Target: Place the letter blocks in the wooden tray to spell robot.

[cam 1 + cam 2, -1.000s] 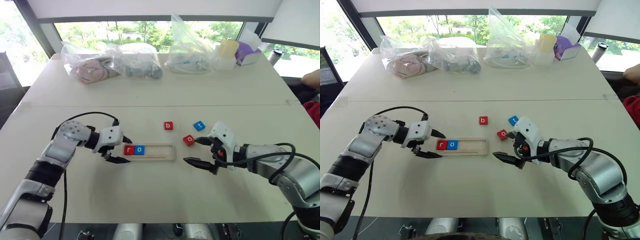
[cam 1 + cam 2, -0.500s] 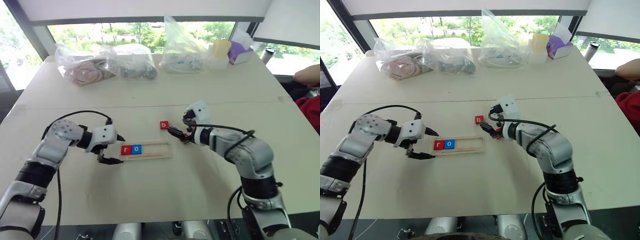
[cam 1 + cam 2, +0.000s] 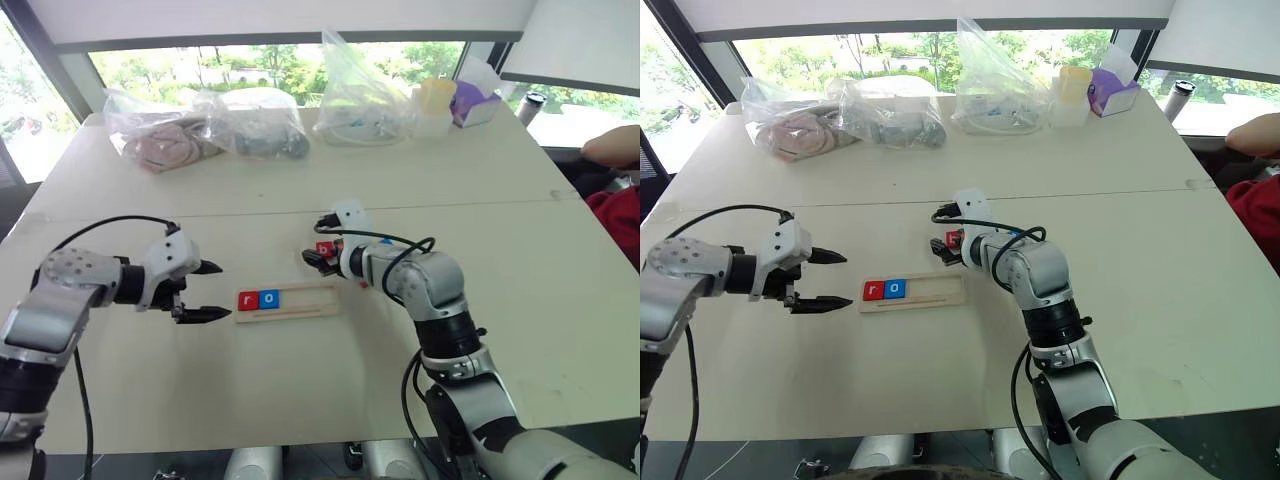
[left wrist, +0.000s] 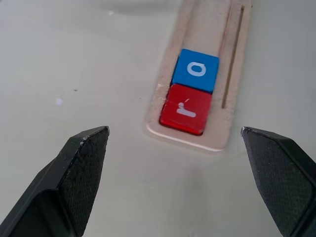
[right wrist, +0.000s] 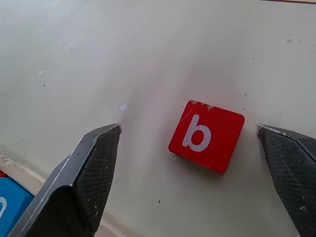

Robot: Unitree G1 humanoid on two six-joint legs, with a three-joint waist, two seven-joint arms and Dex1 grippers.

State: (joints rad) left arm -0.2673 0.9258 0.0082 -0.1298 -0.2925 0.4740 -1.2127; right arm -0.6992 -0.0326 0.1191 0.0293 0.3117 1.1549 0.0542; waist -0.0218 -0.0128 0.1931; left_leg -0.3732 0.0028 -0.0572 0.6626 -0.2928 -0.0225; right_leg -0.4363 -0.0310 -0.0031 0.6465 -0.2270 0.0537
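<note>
Along the white table's (image 3: 300,190) far edge: three clear plastic bags (image 3: 260,120), a pale yellow cup (image 3: 437,97), possibly a purple tissue box (image 3: 472,100).

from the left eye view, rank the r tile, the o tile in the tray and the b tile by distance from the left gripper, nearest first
1. r tile, at the tray's end facing the left gripper.
2. o tile, next along the tray.
3. b tile, on the table beyond the tray, by the right gripper.

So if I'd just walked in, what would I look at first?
Probably the wooden tray in the middle of the table, with a red r block and a blue o block side by side at its left end. Just beyond it, the open right gripper straddles a red b block lying on the table.
</note>
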